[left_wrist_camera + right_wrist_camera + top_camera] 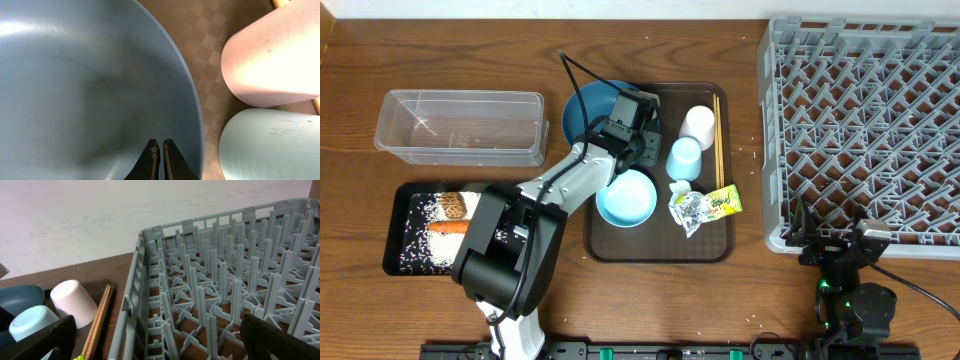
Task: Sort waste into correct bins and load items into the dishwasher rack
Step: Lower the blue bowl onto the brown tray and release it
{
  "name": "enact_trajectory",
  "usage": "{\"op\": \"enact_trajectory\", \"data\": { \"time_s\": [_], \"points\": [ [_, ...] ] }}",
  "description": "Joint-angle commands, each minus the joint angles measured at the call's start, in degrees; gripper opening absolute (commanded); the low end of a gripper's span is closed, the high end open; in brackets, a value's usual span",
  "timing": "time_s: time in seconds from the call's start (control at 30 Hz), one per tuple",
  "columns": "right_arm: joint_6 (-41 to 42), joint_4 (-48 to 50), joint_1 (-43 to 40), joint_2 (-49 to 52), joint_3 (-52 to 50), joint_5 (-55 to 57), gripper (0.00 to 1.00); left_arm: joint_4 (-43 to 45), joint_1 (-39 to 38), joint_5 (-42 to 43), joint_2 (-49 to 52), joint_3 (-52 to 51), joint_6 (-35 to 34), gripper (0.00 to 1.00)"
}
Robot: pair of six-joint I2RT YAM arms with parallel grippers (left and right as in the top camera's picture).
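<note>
At the near left corner of the bench, the black tray [392,232] already holds the carrot [448,228], the brown lump [452,206] and the rice [420,248], so I'm calling the food waste sorted. The clear tub [460,125], toward the far left corner, looks bare. The wrapper [703,207] lies on the brown tray [650,246] mid-bench, so that bit of waste isn't binned yet.

Along the right edge, the rack [865,130] has nothing in it. The dish [90,90], bowl [627,197], blue cup [684,158], white cup [698,125] and chopsticks [717,140] all sit on the brown tray, so loading hasn't begun.

My left gripper [160,152] is low inside the dish, fingers pinched almost together, nothing between them that I can see. My right gripper [155,342] hangs at the near right corner, fingertips over the rack's near edge, jaws spread wide and empty.

My tally: one wrapper to bin, five items to rack.
</note>
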Motion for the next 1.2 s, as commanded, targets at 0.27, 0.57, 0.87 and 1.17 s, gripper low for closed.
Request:
{"op": "enact_trajectory", "data": {
  "time_s": [0.27,0.57,0.87,1.17],
  "points": [
    [-0.2,-0.22,-0.9,-0.02,-0.07,-0.42,0.99,1.11,0.11,7.41,0.9,0.85,-0.9,0.06],
    [-0.2,-0.22,-0.9,-0.02,-0.07,-0.42,0.99,4.33,0.13,13.22,0.87,0.85,-0.87,0.06],
    [-0.2,-0.22,-0.9,-0.02,-0.07,-0.42,0.99,5.42,0.13,17.2,0.42,0.92,-1.01,0.07],
    [-0.2,-0.22,-0.9,-0.02,-0.07,-0.42,0.99,3.8,1.09,-6.99,-5.62,1.4,-0.39,0.06]
  ]
}}
